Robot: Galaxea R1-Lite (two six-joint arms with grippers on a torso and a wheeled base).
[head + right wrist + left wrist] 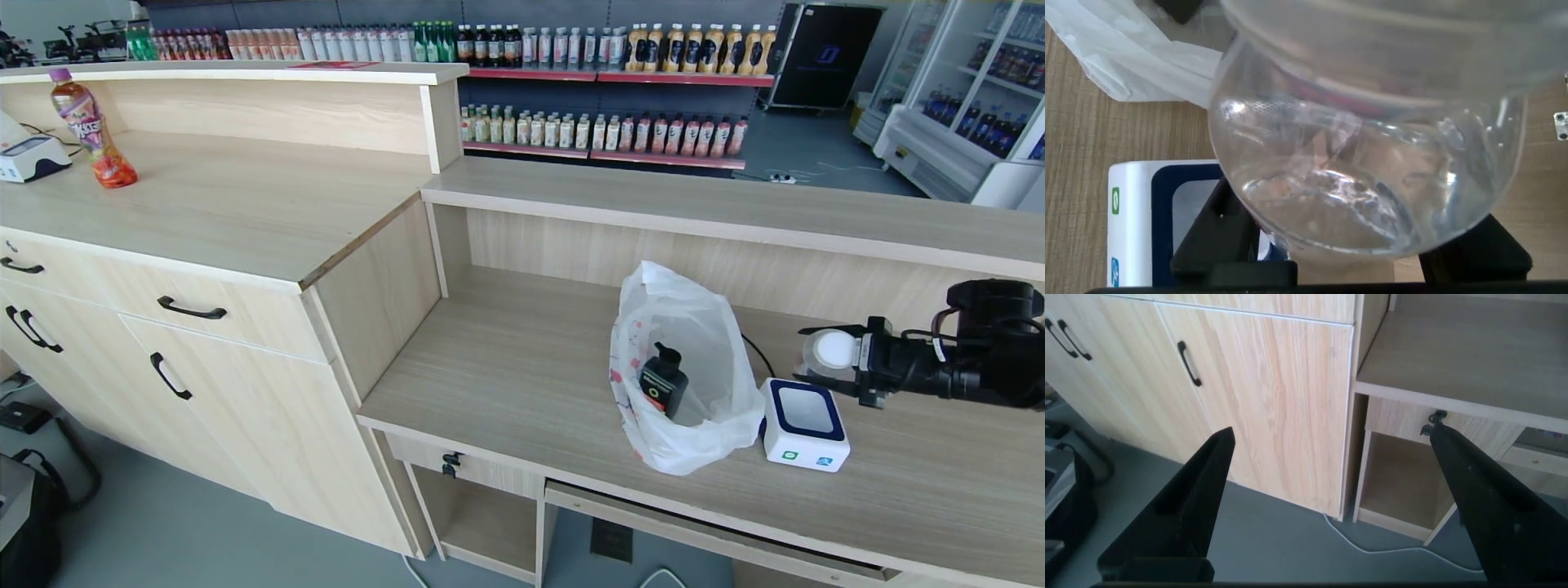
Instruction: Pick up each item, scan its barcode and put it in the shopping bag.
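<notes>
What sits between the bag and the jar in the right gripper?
The scanner, beside the bag and in front of the jar; head view.

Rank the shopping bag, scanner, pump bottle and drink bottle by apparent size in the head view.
1. shopping bag
2. scanner and drink bottle: look alike, and the bottle stands farther off, so unranked
3. pump bottle, partly hidden inside the bag

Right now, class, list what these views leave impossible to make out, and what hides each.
Head view: anything under the pump bottle, hidden by the crumpled shopping bag.
Right wrist view: any barcode on the clear jar, not visible; the jar covers part of the scanner.
Head view: the white device on the upper counter, cut off by the edge.
</notes>
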